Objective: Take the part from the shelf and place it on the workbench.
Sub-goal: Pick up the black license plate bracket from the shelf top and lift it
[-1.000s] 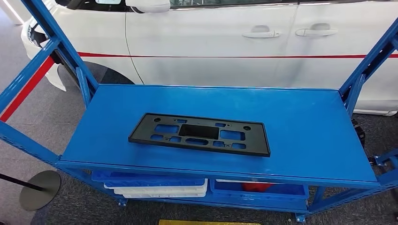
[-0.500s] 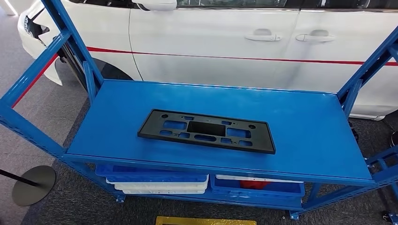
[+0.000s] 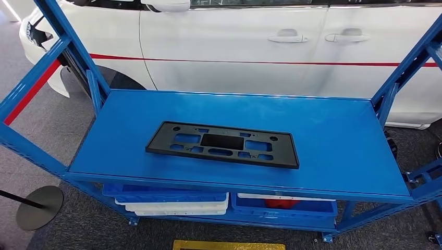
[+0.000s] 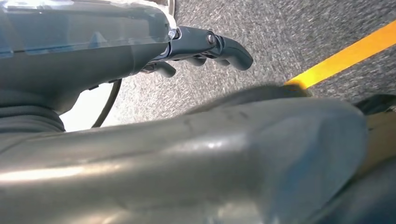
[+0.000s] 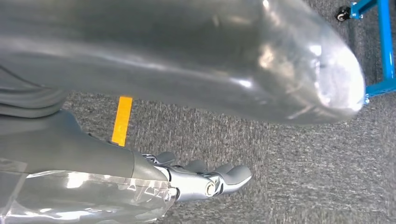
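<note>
1. Left hand: seen in the left wrist view above grey carpet, dark fingers loosely curved and apart, holding nothing, touching nothing.
2. Right hand: seen in the right wrist view over the same grey carpet, fingers extended with a slight curl, spread side by side, empty and touching nothing.
3. Shelf: blue metal rack with a flat blue top deck and slanted blue uprights at both ends.
4. Part: flat black rectangular plate with several cut-outs, lying flat near the middle of the shelf's top deck, long side parallel to the front edge, apart from both hands.
5. Lower level, left: blue tray stacked on white trays.
6. Lower level, right: blue bin with a red item inside; the item's kind cannot be told.
7. White car: parked just behind the shelf, red barrier belt in front of its doors.
8. Round stand base: on the floor beside the shelf's left end.
9. Yellow floor marking: in front of the shelf.
</note>
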Tool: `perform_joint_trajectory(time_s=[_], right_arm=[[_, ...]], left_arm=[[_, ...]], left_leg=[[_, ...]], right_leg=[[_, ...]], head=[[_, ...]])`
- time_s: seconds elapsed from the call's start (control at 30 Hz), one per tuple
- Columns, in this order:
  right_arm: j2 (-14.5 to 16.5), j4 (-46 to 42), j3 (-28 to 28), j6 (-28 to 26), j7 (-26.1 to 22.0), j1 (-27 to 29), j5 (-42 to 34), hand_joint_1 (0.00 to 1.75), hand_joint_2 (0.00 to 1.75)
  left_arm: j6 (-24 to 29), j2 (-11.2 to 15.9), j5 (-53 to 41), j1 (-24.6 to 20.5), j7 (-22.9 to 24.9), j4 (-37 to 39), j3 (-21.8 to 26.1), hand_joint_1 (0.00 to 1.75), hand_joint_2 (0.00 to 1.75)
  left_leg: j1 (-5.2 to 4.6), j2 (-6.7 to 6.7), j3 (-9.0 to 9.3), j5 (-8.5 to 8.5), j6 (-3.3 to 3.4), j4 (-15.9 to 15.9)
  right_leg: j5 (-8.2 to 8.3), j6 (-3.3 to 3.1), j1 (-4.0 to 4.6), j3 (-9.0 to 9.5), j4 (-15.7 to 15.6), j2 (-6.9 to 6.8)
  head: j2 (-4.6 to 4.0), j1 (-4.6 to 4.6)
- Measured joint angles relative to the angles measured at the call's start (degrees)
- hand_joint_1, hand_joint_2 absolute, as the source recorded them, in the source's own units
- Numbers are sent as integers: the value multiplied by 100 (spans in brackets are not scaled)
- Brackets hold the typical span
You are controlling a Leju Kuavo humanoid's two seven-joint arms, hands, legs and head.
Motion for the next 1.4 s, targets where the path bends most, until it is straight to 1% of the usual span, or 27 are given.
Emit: perform_joint_trajectory(time_s=[0.03,0.07,0.1,0.13,0.17,0.2,0.23,0.27,0.3,0.33,0.43,0.47,0.53,0.63,0.67,0.77,0.8,0.83,0.97,1.27,1.33,1.4], right_arm=[[0,0,11,7,5,4,-14,0,0],[0,0,25,13,10,6,-33,0,0],[1,0,47,13,15,7,-56,0,0],[1,0,68,12,18,7,-82,0,0],[2,0,86,11,19,5,-108,0,0],[2,0,102,11,19,4,-133,0,0],[2,0,113,13,19,3,-155,0,0],[2,0,125,15,19,2,-176,0,0],[2,0,139,18,19,3,-192,0,0],[1,0,156,21,18,4,-206,0,0],[-11,0,201,60,13,5,-247,0,0],[-15,0,211,74,10,6,-262,0,0],[-17,-1,226,85,4,8,-281,0,0],[-17,-1,237,97,2,11,-287,0,0],[-17,-2,242,123,1,13,-294,0,0],[-5,-14,289,299,-4,17,-340,0,0],[1,-22,317,366,-5,17,-359,0,0],[6,-32,346,427,-4,17,-374,0,0],[27,-74,440,555,19,18,-413,0,0],[46,-104,569,605,13,19,-484,0,0],[52,-142,619,735,-79,12,-487,0,0],[73,-256,715,1025,-212,-12,-520,0,0]], left_arm=[[-1,0,3,3,-1,0,-2,0,0],[-1,0,9,2,-1,0,-5,0,0],[-1,0,19,-2,-1,0,-9,0,0],[-1,1,29,-10,-1,0,-13,0,0],[0,1,41,-18,-1,0,-16,0,0],[1,1,49,-25,-1,0,-21,0,0],[2,1,53,-29,-1,0,-24,0,0],[3,0,56,-30,-1,0,-27,0,0],[5,-1,56,-29,1,0,-30,0,0],[7,-1,56,-31,2,0,-32,0,0],[9,-7,50,-44,1,0,-37,0,0],[9,-10,45,-47,0,0,-39,0,0],[8,-15,39,-53,0,0,-42,0,0],[7,-16,38,-61,0,0,-43,0,0],[5,-15,39,-64,0,0,-43,0,0],[2,-16,52,-69,0,0,-44,0,0],[4,-16,60,-69,-1,0,-44,0,0],[7,-15,67,-69,-1,0,-44,0,0],[15,-17,80,-69,-10,0,-44,0,0],[38,-17,108,-73,-26,0,-68,0,0],[51,-17,122,-73,-27,0,-80,0,0],[74,-17,141,-72,-33,0,-86,0,0]], left_leg=[[25,0,-8,61,-15,16],[44,1,97,227,-21,-205],[56,0,289,452,-18,-603],[57,-2,488,623,-7,-1023],[46,-6,635,743,15,-1354],[30,-10,710,790,41,-1543],[10,-15,716,778,71,-1593],[-7,-17,702,795,109,-1606],[-4,-22,715,818,137,-1641],[-1,-27,734,847,145,-1681],[-1,-34,770,899,150,-1758],[-11,-33,769,898,174,-1757],[-30,-32,764,899,209,-1752],[-49,-31,750,902,237,-1746],[-52,-31,745,901,244,-1742],[-59,-30,734,897,258,-1735],[-61,-29,732,896,259,-1735],[-61,-29,732,896,259,-1735],[-59,-29,733,896,259,-1735],[-52,-28,733,899,255,-1735],[-52,-27,733,901,255,-1736],[-52,-27,732,902,256,-1736]], right_leg=[[1,5,-5,1,1,2],[1,17,-13,9,1,7],[0,34,-22,21,1,13],[-1,61,-28,31,1,20],[0,98,-31,35,1,26],[5,139,-31,34,-1,29],[15,185,-30,32,-12,31],[32,231,-32,36,-38,31],[36,254,-33,51,-61,27],[56,199,-28,69,-106,23],[85,-84,-13,90,-176,5],[93,-99,-16,91,-177,4],[127,-59,-29,99,-202,6],[161,27,-47,104,-234,6],[167,78,-53,106,-245,6],[179,296,-76,115,-281,7],[181,339,-81,116,-288,7],[181,359,-83,116,-291,7],[178,365,-79,112,-289,6],[176,364,-73,105,-272,6],[176,364,-73,106,-270,6],[177,364,-73,106,-268,7]], head=[[0,0],[0,0],[0,0],[0,0],[0,0],[0,0],[0,0],[0,0],[0,1],[0,1],[0,2],[0,2],[0,2],[0,2],[0,2],[0,2],[0,2],[0,2],[0,2],[0,2],[0,2],[0,2]])
